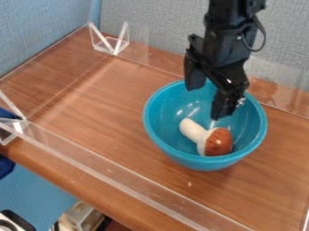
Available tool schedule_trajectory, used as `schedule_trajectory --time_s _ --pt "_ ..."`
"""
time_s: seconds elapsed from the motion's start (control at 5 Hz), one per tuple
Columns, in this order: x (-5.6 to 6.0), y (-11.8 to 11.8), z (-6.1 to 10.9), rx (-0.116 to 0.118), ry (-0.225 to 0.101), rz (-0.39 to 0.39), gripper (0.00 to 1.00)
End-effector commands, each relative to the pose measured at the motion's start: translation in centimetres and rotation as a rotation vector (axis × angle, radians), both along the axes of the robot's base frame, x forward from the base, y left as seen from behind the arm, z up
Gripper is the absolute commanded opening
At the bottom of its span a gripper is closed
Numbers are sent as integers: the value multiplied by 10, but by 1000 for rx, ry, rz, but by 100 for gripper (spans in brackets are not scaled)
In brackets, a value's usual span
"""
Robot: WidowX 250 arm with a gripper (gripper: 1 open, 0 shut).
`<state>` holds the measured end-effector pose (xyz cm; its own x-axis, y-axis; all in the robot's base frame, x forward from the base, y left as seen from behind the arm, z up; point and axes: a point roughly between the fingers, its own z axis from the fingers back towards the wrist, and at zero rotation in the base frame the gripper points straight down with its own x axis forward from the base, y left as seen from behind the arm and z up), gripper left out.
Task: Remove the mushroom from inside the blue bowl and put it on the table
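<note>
You have one mushroom (207, 136), lying on its side inside the one blue bowl (162, 120), right of centre in the frame; its cream stem points to the upper left and its reddish-brown cap sits toward the lower right, near the bowl's front wall. Nothing else shows in the bowl's visible part. One gripper (208, 101), black, comes down from the top of the frame over the bowl's back half, fingers spread wide and released, holding nothing; it hides part of the far rim and the inside behind it. You can't tell from this view whether a fingertip touches the bowl. The mushroom itself is in plain sight, in front of the gripper. The bowl stands on the one table (90, 104), reddish-brown wood grain. No brand, label or writing you can read. Around it: clear acrylic walls (133, 179) along the near and far edges, two white brackets, one (108, 38) at upper left and one (10, 129) at the left edge. Dark blue item (6, 166) at the left edge, too cropped to name. Lower left, beyond the table edge, partly cut-off hardware (79, 217), unclear. Grey textured panels (145, 20) behind, across the top.
</note>
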<state>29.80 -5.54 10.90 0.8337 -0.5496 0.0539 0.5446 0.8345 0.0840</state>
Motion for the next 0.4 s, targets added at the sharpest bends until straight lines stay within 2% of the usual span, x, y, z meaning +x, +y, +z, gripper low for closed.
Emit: schedule_trajectory --time_s 0.0,0.2 --pt "2 7 -3 -14 -19 -37 100" --pt "1 11 -9 -16 5 -95 100"
